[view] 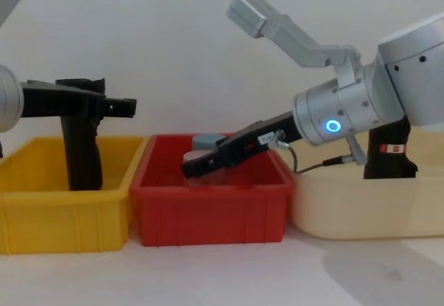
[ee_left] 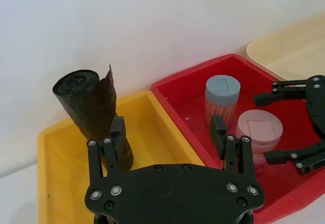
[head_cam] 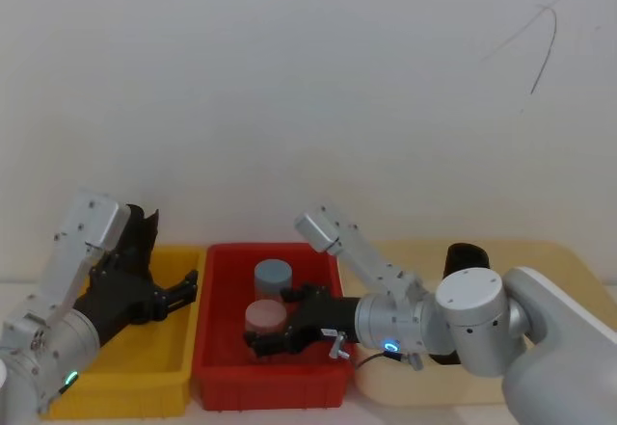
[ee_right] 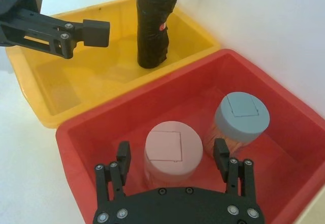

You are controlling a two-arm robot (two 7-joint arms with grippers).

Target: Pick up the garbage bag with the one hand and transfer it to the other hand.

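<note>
garbage bag: upright in the yellow bin, near its back wall, red-and-white label visible; free of both grippers.
left gripper: over the yellow bin, fingers spread wide, nothing held; bag just beyond its fingertips.
right gripper: low over the red bin, fingers wide, straddling the pink-lidded jar, contact unclear.
grey-lidded jar: just beside the pink one, toward the back.
second black roll: upright in the beige tray, behind the right arm.
</note>
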